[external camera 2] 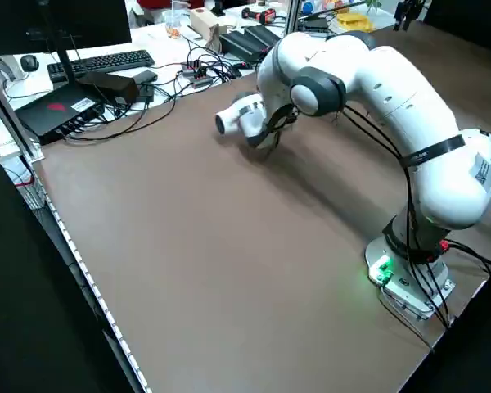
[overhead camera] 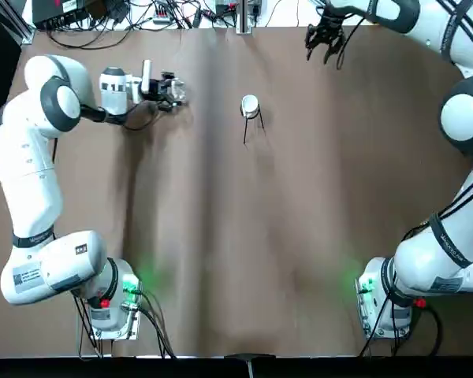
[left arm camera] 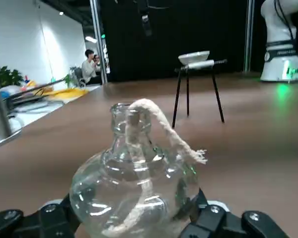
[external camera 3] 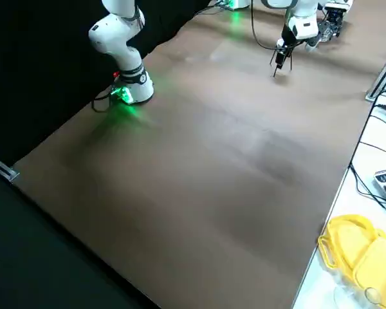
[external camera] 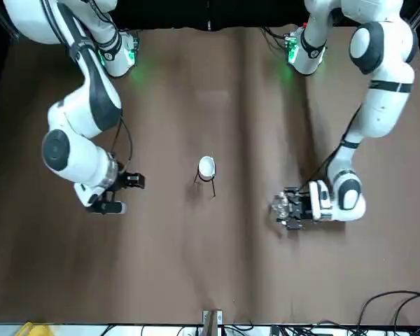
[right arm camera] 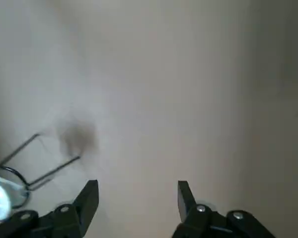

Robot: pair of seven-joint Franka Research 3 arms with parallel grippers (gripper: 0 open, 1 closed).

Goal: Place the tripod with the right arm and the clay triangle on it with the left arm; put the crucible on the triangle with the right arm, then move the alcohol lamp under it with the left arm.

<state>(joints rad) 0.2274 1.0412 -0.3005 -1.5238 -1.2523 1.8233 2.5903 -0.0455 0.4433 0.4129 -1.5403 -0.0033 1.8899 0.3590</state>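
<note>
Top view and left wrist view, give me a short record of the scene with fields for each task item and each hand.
tripod: standing mid-table
clay triangle: on the tripod's ring
crucible: sitting on the triangle
alcohol lamp: between the left hand's fingers, wick hanging out, not yet under the tripod
left hand: low at the table's far left, shut on the lamp
right hand: raised a little right of the tripod, open and empty
step left: lamp under the crucible

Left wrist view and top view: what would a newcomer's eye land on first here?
The clear alcohol lamp with its white wick, gripped low in the left end effector at the table's far left. Next, the tripod mid-table, already carrying the crucible. The right end effector hangs open, a little right of the tripod.
</note>
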